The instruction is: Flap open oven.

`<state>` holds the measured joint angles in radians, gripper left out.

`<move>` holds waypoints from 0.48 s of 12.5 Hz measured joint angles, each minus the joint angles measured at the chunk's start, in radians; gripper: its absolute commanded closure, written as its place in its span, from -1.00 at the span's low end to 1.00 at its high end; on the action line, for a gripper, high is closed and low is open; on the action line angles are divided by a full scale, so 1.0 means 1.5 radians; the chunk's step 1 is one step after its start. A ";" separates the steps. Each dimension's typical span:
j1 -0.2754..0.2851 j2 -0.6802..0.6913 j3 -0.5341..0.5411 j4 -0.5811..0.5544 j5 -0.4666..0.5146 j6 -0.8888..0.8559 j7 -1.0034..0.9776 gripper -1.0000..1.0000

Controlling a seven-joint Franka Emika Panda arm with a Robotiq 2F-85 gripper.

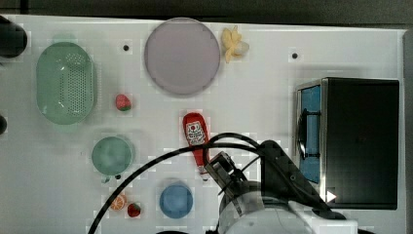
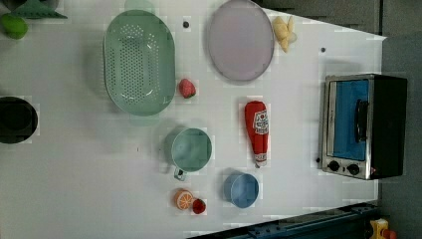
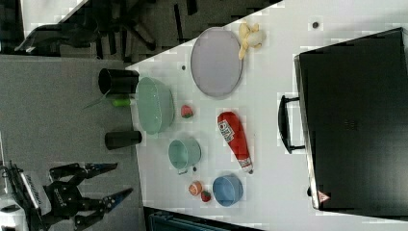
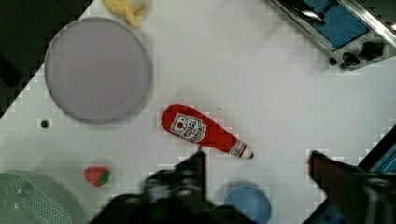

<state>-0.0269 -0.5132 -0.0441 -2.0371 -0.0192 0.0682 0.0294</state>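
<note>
Item: oven (image 2: 366,125). Black box-shaped toaster oven with silver-framed front, blue-tinted door, dark bar handle (image 2: 361,120) and black knobs (image 2: 343,167).

Location: on the white table (image 2: 74,164), at the left view's right edge. Door shut, facing the ketchup bottle (image 2: 257,131).

Handling (judged): rigid, heavy enough to stay put under a gentle pull. The glass door is fragile. The door probably hinges along one long edge.

Hold: the bar handle, which stands proud of the door, at mid-length.

Gripper (image 4: 257,163): jaws spread apart, holding nothing, above the table near the ketchup bottle and blue bowl (image 4: 247,204), well apart from the oven.
</note>
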 measured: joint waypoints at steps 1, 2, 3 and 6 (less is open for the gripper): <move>0.000 0.010 0.000 0.000 0.006 -0.001 0.002 0.09; 0.001 0.025 0.002 -0.001 0.007 -0.002 0.003 0.32; 0.000 0.043 0.002 -0.001 0.007 -0.003 0.006 0.56; 0.001 0.094 -0.012 -0.014 0.001 -0.003 0.006 0.65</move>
<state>-0.0259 -0.3718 -0.0624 -2.0586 -0.0172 0.0639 0.0383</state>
